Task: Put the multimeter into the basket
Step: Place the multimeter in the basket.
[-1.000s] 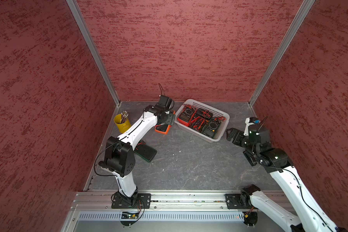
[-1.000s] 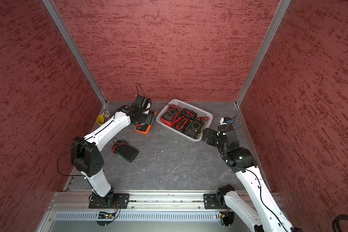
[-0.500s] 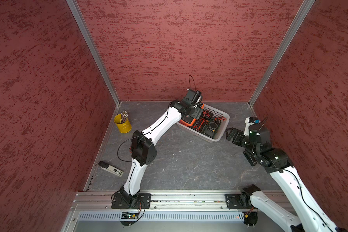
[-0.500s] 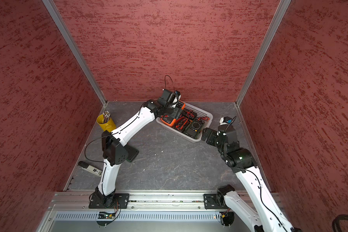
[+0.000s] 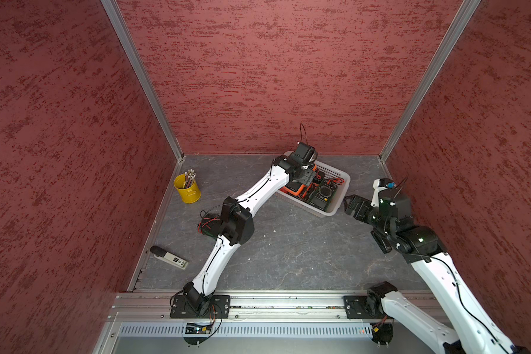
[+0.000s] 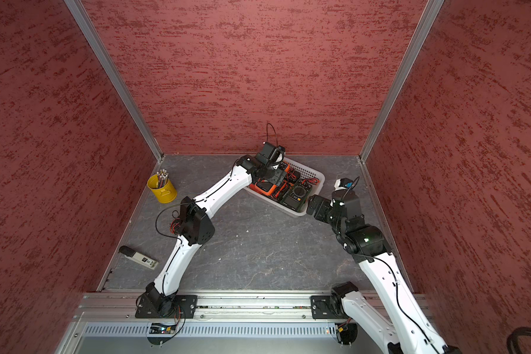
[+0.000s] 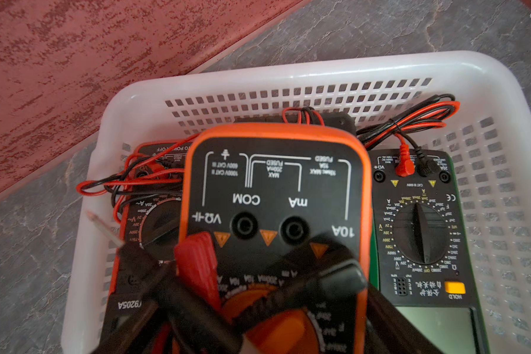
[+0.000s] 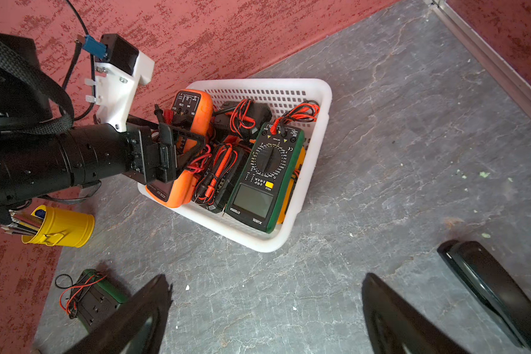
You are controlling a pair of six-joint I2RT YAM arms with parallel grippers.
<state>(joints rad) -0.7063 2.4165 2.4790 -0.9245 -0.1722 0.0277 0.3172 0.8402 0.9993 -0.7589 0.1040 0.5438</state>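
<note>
While over basket, left hand clasps multimeter.

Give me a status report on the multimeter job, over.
Left gripper shut on orange multimeter, over basket. Right gripper open, beside basket. Green multimeter and tangled leads crowd the basket.

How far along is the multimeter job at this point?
Done: the DT9205A multimeter and a lead-wrapped black meter lie in the white basket. In hand: the left gripper has its jaws closed on the orange multimeter over the basket's end, not yet released. Left: let it go, then probably fetch the green-cased meter lying on the table. The right gripper hangs open nearby.
</note>
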